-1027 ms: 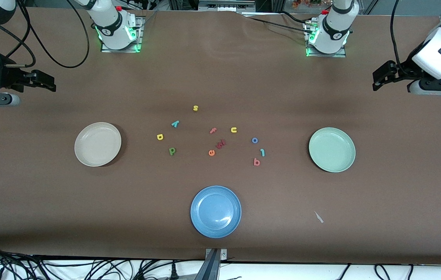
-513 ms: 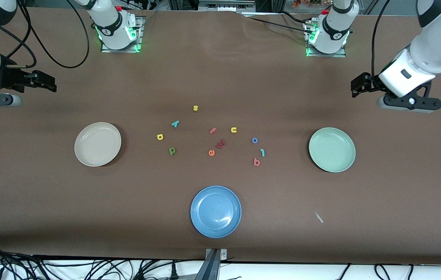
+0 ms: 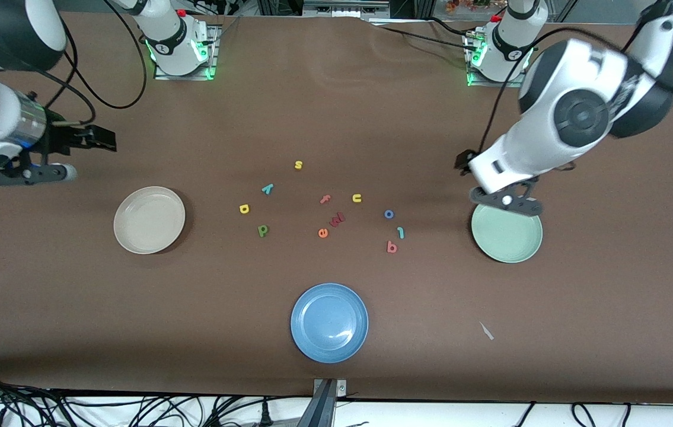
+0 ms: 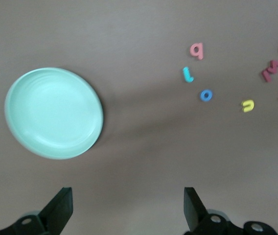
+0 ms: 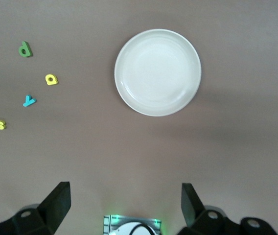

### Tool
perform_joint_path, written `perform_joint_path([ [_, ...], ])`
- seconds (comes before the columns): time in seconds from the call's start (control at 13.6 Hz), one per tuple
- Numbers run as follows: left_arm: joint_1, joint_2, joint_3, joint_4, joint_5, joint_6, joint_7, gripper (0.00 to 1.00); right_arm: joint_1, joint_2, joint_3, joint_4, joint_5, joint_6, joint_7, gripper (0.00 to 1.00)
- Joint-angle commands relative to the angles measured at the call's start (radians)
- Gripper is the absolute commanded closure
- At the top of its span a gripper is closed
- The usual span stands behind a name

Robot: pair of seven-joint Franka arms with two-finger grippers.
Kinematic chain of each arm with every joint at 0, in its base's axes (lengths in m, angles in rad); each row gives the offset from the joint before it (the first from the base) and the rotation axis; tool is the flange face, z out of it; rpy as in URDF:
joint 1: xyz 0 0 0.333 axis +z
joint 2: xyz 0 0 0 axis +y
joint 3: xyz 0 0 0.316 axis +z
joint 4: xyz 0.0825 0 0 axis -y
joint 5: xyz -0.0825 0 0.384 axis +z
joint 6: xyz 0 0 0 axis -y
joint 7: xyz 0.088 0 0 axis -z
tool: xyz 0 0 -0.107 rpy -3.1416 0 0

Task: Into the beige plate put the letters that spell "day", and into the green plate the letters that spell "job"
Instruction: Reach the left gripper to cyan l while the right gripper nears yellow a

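Six letters to sort, none yet in a plate: green d (image 3: 262, 230), yellow a (image 3: 244, 208) and teal y (image 3: 267, 188) loosely grouped on bare table toward the beige plate (image 3: 149, 219); teal j (image 3: 400, 232), blue o (image 3: 389, 214) and salmon b (image 3: 392, 247) grouped toward the green plate (image 3: 508, 240). Left gripper (image 4: 127, 208) up over bare table just beside the green plate's rim, fingers spread wide, nothing between them. Right gripper (image 5: 124, 200) equally wide and empty, over bare table near the beige plate, toward the right arm's end. Probably approach stage only, no pick begun. To do it well: take one letter per trip, nearest group for each arm. Descend straight down with the letter centred between the fingers, and turn the wrist to close across a narrow stroke, not the widest span. Reach right to the tabletop (thin foam lying flat, little edge to catch). Mind the j, close between o and b, so as not to nudge either. Leave alone the yellow s (image 3: 298, 165), yellow u (image 3: 357, 198), pink f (image 3: 325, 199), orange e (image 3: 322, 233), the dark red letter (image 3: 337, 220) and the blue plate (image 3: 329, 322). Release low over the plate's middle to keep light foam from bouncing out.
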Motion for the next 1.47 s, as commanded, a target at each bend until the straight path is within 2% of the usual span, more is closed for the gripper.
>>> perform_joint_path([
  [0.0, -0.041, 0.101, 0.004, 0.063, -0.017, 0.075, -0.048, 0.00, 0.021, 0.051, 0.001, 0.007, 0.020, 0.034, 0.045, 0.00],
  [0.37, -0.121, 0.218, 0.004, 0.066, -0.020, 0.322, -0.117, 0.00, 0.123, 0.178, 0.014, -0.029, 0.020, 0.214, 0.254, 0.00],
  [0.73, -0.162, 0.313, 0.011, 0.120, -0.009, 0.346, -0.284, 0.00, 0.197, 0.191, 0.021, -0.230, 0.020, 0.535, 0.389, 0.00],
  [0.95, -0.165, 0.348, 0.012, 0.117, 0.006, 0.395, -0.297, 0.01, 0.202, 0.189, 0.067, -0.344, 0.020, 0.711, 0.464, 0.00],
  [1.17, -0.165, 0.396, 0.012, 0.117, 0.030, 0.402, -0.297, 0.14, 0.202, 0.197, 0.101, -0.422, 0.020, 0.852, 0.515, 0.00],
  [1.39, -0.162, 0.425, 0.012, 0.114, 0.030, 0.438, -0.298, 0.26, 0.202, 0.223, 0.116, -0.433, 0.023, 0.896, 0.518, 0.00],
])
